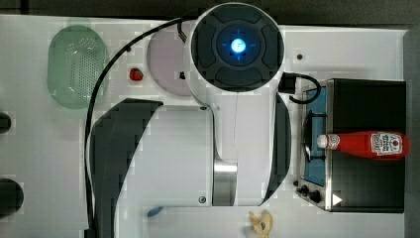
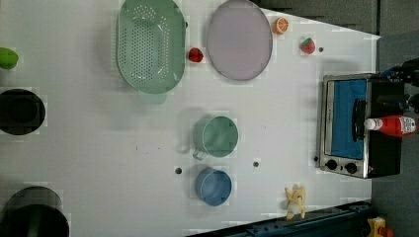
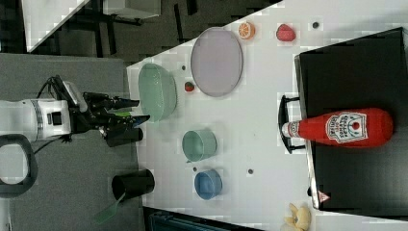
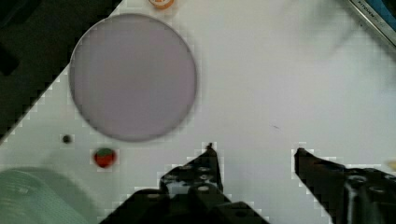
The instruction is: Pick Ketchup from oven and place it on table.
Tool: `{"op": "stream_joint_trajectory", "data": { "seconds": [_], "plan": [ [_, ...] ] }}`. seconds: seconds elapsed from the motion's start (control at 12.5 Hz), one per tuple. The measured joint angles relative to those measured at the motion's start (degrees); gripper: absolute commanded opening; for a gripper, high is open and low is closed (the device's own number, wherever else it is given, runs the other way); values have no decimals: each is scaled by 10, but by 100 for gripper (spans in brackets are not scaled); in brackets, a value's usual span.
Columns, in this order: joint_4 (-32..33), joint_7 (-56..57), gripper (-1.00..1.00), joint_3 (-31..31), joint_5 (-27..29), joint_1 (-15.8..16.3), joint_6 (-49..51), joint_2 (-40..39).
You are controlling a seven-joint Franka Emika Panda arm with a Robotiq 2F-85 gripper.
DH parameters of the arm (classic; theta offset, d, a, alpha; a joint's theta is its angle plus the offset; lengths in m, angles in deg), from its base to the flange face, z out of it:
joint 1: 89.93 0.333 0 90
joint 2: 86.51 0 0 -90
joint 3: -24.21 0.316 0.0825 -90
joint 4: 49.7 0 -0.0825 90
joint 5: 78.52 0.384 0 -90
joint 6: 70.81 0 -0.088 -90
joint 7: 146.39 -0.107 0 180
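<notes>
Two cups (image 2: 215,136) and a green colander (image 2: 150,45) sit unfilled.

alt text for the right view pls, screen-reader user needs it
A red Ketchup bottle lies on its side on the black top of the oven, white cap toward the handle. The robot's gripper hangs open, empty, far off at the right view's left. On the white table sit a lilac plate, green colander and two cups.

two cups (image 2: 215,137), two strawberries (image 2: 195,55), one plate (image 2: 239,39)
</notes>
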Motion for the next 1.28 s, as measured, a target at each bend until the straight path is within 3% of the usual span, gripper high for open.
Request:
{"op": "stream_joint_trajectory", "data": {
  "seconds": [0.24,0.56,0.88,1.12,1.28],
  "plan": [
    [129,0,99,-12,-10,-9,125,153],
    [92,0,100,-30,-9,-19,131,252],
    [82,0,100,-77,-16,-26,104,221],
    [92,0,100,-181,1,-15,58,156],
    [95,0,100,-218,-6,-39,38,112]
  ]
}}
